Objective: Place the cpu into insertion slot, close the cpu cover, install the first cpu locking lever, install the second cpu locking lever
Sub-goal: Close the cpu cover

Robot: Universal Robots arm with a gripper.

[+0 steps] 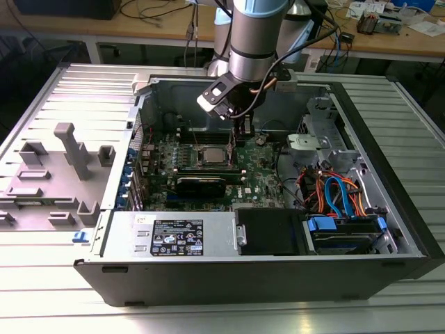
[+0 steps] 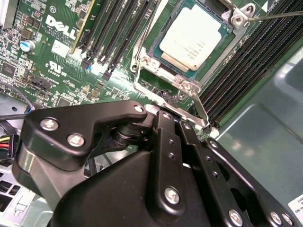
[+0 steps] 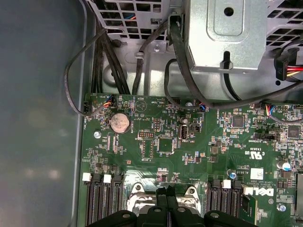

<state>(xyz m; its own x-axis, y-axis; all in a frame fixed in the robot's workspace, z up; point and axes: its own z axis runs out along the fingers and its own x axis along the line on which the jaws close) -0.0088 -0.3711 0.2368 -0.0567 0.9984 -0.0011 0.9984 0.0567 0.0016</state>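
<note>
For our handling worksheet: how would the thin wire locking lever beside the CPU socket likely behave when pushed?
The locking lever is a thin metal rod, so it probably flexes springily rather than staying rigid. Its bare, shiny surface looks slippery; a push could slide off. Being slender, it is likely light.

Exterior view. A work table (image 1: 42, 292) topped with ribbed, pale metal slats fills the near and middle ground; daylight-toned glare lies along the slats at its near edge. On the exterior view's left, grey moulded holders (image 1: 73, 149) stand upright on the table, with a small blue clip (image 1: 81, 236) lying nearer the camera. Along the far side runs a wooden bench (image 1: 69, 26) on a pale leg (image 1: 90, 52), with dark shadowed floor (image 1: 35, 49) beneath. The bench carries a dark box (image 1: 66, 7) at far left, loose cables (image 1: 156, 10) beside it, and papers (image 1: 424, 28) at far right.
</note>
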